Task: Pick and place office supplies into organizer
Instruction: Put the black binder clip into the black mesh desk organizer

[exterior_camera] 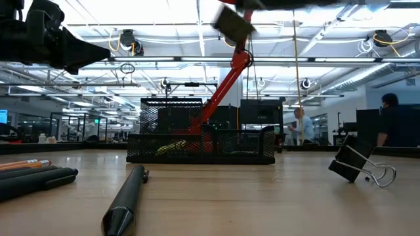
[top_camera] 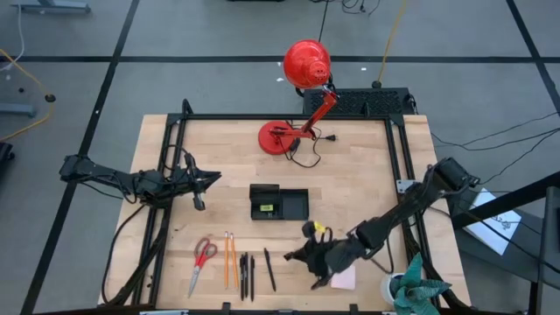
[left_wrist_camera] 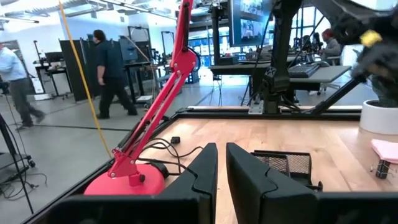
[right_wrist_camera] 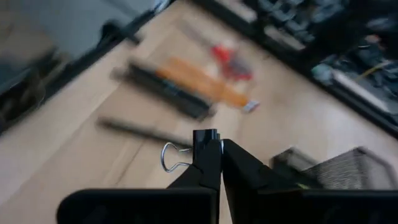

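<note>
My right gripper hangs over the table's near middle, right of the lone black pen, and is shut on a small black binder clip. The black mesh organizer stands at mid-table with a yellow-green piece inside. Red-handled scissors, two orange pencils and three black pens lie flat near the front edge. The pink sticky pad lies under my right arm. Another black clip rests on the table. My left gripper is slightly open and empty at the left. My right gripper pinches the clip's black body between its two fingertips. One silver wire handle sticks out sideways past the fingers. The clip is lifted clear of the table, above the wood between the lone pen and the organizer.
A red desk lamp stands with its base at the far middle and its cord trailing on the wood. A white pot with a green plant sits at the near right corner. People show in the room beyond the table.
</note>
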Available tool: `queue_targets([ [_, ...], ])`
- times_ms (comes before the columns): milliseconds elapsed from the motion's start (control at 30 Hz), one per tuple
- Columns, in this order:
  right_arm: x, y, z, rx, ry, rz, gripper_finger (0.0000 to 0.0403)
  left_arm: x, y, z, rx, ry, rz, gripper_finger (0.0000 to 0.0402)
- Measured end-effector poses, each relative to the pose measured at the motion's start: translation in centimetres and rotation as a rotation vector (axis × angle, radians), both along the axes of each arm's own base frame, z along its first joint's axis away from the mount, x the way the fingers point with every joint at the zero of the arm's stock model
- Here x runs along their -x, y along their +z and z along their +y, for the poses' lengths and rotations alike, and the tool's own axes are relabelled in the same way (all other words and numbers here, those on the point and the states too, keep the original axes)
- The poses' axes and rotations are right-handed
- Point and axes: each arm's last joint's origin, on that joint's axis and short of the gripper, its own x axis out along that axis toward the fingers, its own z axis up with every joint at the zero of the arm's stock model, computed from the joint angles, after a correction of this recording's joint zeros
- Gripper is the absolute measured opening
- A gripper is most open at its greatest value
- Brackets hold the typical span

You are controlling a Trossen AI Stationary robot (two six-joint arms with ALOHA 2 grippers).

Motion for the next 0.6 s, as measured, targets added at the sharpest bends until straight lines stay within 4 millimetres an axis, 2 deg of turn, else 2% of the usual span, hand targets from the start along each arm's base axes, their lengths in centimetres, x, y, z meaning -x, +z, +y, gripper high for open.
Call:
queue_targets([
  [133, -0.2, 1.9, -1.9, -0.029, -0.050, -0.043, 0.0001, 0.0, 0.0, 0.0, 0.007, -0.001, -0.001, 0.0042],
  [233, -0.1, 2.3, -3.4, -0.024, -0.076, -0.055, 0.0001, 0.0, 0.0, 0.0, 0.007, -0.001, -0.002, 0.0042],
  [367, 0.2, 1.2, -5.9, -0.075, -0.087, -0.055, 0.0001, 0.0, 0.0, 0.0, 0.007, -0.001, -0.002, 0.0042],
  [600, 1.6, -2.1, -9.4, -0.288, -0.034, -0.227, 0.0001, 0.0, 0.0, 0.0, 0.006, -0.001, -0.002, 0.0042],
])
